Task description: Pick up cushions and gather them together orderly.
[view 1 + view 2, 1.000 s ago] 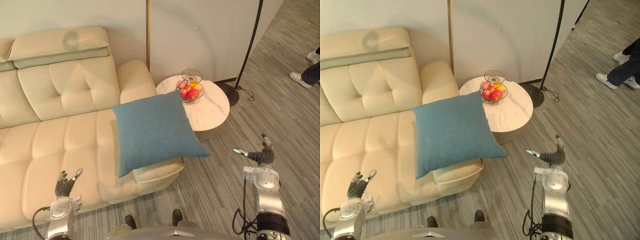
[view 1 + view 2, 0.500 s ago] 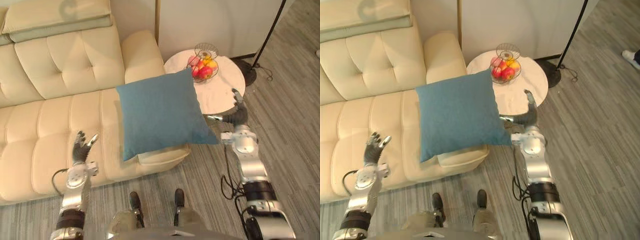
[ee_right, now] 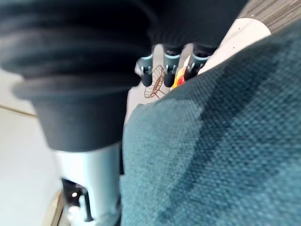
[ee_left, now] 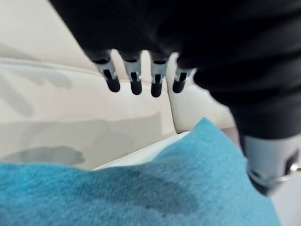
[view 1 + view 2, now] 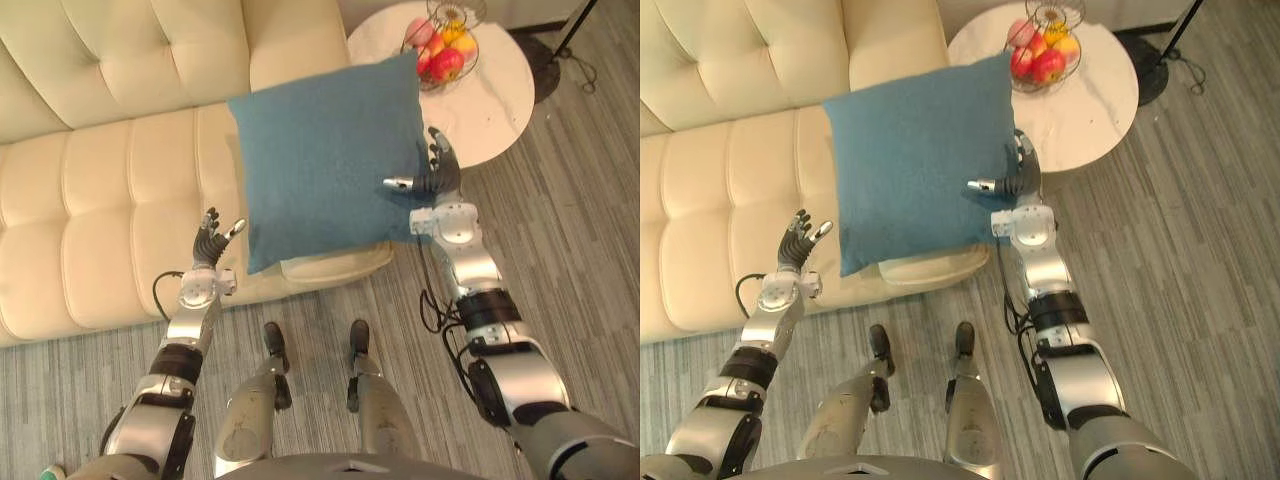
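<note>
The left robot hand (image 5: 211, 240) hovers over the front edge of the seat, fingers straight and spread, holding nothing, just beside the lower left corner of the square teal-blue fabric cushion (image 5: 325, 155). The right robot hand (image 5: 437, 178) is at the cushion's right edge, fingers straight and thumb stretched out over the fabric, with no grip closed on it. The cushion lies tilted across the armrest end of the cream tufted leather sofa (image 5: 100, 190). Beyond it stands a round white side table (image 5: 495, 100) carrying a wire basket (image 5: 455, 12) of red and yellow fruit (image 5: 447, 63).
</note>
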You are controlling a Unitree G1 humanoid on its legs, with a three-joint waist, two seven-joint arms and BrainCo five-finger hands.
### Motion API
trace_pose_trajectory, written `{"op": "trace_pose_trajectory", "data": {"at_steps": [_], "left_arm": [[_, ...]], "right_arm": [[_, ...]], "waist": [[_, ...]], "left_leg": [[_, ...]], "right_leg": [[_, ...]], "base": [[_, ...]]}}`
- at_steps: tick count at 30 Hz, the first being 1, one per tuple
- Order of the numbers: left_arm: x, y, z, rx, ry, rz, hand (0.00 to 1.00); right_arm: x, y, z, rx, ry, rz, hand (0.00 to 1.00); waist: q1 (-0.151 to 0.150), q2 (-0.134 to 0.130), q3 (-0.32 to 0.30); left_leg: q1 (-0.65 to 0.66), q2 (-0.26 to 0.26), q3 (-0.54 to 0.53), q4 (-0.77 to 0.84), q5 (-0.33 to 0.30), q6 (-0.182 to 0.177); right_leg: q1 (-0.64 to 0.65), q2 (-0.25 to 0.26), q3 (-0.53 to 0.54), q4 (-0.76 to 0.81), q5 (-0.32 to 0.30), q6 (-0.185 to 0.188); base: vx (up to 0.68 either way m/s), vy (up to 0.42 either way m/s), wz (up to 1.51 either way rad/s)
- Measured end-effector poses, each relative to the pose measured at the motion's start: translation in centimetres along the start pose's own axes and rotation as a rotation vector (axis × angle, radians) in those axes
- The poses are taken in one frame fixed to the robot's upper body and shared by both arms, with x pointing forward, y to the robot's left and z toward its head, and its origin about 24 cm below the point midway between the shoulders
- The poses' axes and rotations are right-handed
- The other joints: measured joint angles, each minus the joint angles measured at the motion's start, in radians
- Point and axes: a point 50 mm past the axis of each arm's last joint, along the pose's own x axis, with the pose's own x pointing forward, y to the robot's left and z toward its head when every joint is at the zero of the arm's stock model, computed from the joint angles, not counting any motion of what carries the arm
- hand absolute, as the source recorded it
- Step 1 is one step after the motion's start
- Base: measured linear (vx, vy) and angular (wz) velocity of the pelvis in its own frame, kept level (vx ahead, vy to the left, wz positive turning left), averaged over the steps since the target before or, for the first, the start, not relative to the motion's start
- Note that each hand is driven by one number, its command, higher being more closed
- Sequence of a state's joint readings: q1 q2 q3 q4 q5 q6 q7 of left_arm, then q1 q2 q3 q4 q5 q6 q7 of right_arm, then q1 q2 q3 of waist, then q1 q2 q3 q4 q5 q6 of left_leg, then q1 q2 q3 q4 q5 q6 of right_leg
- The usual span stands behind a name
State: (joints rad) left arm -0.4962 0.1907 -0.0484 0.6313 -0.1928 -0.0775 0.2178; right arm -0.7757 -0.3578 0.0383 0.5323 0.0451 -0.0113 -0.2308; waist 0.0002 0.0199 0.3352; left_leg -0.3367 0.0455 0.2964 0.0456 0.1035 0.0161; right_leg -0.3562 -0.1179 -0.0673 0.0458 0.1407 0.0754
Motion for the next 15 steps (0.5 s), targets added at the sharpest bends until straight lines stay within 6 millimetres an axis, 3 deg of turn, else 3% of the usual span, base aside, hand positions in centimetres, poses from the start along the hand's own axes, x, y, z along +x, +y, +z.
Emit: {"op": "trace_pose_trajectory", "data": {"at_steps": [3, 15], "left_arm": [[0.7, -0.5, 1.3, 0.004, -0.025, 0.004, 0.00], [1.1, -0.7, 2.0, 0.007, -0.027, 0.041, 0.00]], "right_arm": [[0.6, -0.1, 1.2, 0.016, -0.021, -0.024, 0.00], [0.0, -0.1, -0.2, 0.067, 0.043, -0.092, 0.00]], "waist": [[0.001, 0.000, 0.020], [0.010, -0.001, 0.024]], "left_leg": [[-0.029, 0.003, -0.001, 0.005, 0.012, 0.002], [-0.044, 0.019, 0.009, -0.031, 0.043, -0.020]], "right_leg": [[-0.036, 0.000, 0.001, 0.024, 0.000, 0.000], [-0.101, 0.009, 0.002, 0.086, -0.014, -0.017]], "base": [[-0.07, -0.015, 0.03], [0.00, -0.007, -0.01]]}}
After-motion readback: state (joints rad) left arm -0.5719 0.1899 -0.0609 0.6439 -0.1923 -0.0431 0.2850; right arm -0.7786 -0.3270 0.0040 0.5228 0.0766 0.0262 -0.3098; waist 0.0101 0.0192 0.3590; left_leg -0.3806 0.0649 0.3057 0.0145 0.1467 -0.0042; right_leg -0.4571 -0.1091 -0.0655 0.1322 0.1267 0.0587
